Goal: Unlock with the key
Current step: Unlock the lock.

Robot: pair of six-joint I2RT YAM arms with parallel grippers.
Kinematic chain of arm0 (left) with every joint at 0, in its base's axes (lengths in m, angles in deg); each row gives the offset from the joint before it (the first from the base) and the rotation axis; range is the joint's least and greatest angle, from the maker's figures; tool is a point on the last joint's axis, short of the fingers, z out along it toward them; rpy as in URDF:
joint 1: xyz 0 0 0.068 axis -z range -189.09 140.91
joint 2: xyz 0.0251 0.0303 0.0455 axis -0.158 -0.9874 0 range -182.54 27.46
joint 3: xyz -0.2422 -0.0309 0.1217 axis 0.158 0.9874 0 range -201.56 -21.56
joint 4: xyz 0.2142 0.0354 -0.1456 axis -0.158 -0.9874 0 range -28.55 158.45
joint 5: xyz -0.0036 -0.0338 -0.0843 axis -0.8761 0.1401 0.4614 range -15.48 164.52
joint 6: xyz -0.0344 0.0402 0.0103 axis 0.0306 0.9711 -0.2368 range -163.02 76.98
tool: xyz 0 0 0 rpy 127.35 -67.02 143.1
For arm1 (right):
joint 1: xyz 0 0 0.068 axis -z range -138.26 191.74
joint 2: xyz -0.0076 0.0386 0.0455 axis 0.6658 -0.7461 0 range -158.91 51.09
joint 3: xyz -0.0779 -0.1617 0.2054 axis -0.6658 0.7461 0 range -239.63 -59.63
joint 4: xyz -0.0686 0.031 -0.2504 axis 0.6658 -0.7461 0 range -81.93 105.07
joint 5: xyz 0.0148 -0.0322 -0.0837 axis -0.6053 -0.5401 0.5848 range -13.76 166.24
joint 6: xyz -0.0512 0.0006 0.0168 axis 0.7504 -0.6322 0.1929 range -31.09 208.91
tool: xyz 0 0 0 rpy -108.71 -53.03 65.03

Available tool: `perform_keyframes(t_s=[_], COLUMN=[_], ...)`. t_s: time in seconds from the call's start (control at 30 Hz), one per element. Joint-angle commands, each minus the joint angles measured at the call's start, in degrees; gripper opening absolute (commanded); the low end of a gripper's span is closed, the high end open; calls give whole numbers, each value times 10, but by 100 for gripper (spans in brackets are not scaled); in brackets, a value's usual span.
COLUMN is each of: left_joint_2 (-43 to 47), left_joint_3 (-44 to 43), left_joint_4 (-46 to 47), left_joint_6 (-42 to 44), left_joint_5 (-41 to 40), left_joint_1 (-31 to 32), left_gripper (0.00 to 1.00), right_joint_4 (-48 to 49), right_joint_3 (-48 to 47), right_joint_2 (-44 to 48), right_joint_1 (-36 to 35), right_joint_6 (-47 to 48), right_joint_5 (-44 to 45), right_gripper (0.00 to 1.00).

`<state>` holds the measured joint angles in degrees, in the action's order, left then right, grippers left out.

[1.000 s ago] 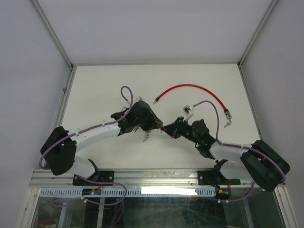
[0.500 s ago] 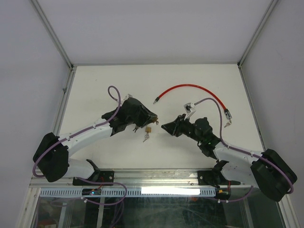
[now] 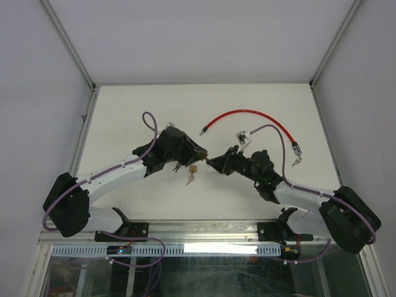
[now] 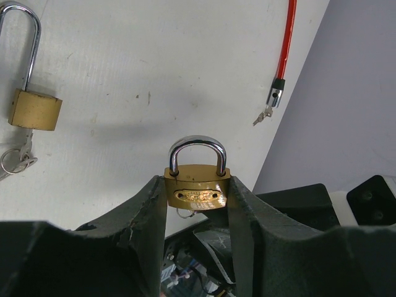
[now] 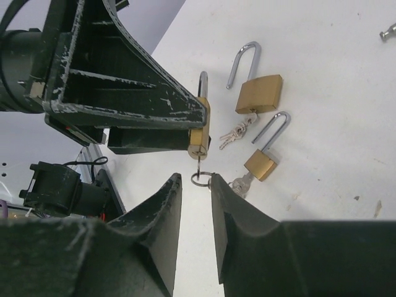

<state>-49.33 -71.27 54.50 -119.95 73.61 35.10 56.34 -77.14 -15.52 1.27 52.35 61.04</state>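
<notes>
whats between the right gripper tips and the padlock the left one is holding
A thin key hanging from the bottom of the padlock, its ring at the tips of the right gripper. Nothing else. The right wrist view shows it.

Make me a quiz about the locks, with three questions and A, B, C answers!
1. Where is the key ring?
A. Just below the held padlock, between the right gripper fingertips
B. Down on the floor
C. On top of an arm's base

2. How many padlocks show in the right wrist view?
A. One
B. Three
C. Six

3. What is the left gripper doing?
A. It is open and empty
B. It is shut on a padlock
C. It is out of sight

Answers:
1 A: the ring hangs under the lock, right at the right fingertips.
2 B: one is held, and a bigger padlock and a smaller padlock lie on the table.
3 B: the left wrist view shows its fingers pressed on both sides of the brass body.
</notes>
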Motion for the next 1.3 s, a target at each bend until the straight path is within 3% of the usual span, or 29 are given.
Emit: perform_keyframes(t_s=[0.0,0.27,0.43,0.7,0.9,1.27], left_joint_2=[6,7,8,2,50,134], left_joint_3=[-8,-4,-2,2,67,198], left_joint_4=[43,53,57,65,161,397], left_joint_6=[3,0,-1,13,46,82], left_joint_5=[20,25,31,30,40,101], left_joint_1=[0,0,2,26,31,32], left_gripper=[2,2,1,0,0,0], right_joint_4=[60,72,84,126,207,258], right_joint_3=[-32,-37,-34,-46,-24,-4], right_joint_2=[-11,-39,-46,-64,-75,-73], right_joint_1=[1,1,1,2,25,48], right_joint_6=[-4,-16,-20,-34,-110,-248], right_joint_5=[-7,-11,-2,-4,-42,-67], right_gripper=[27,16,0,0,0,0])
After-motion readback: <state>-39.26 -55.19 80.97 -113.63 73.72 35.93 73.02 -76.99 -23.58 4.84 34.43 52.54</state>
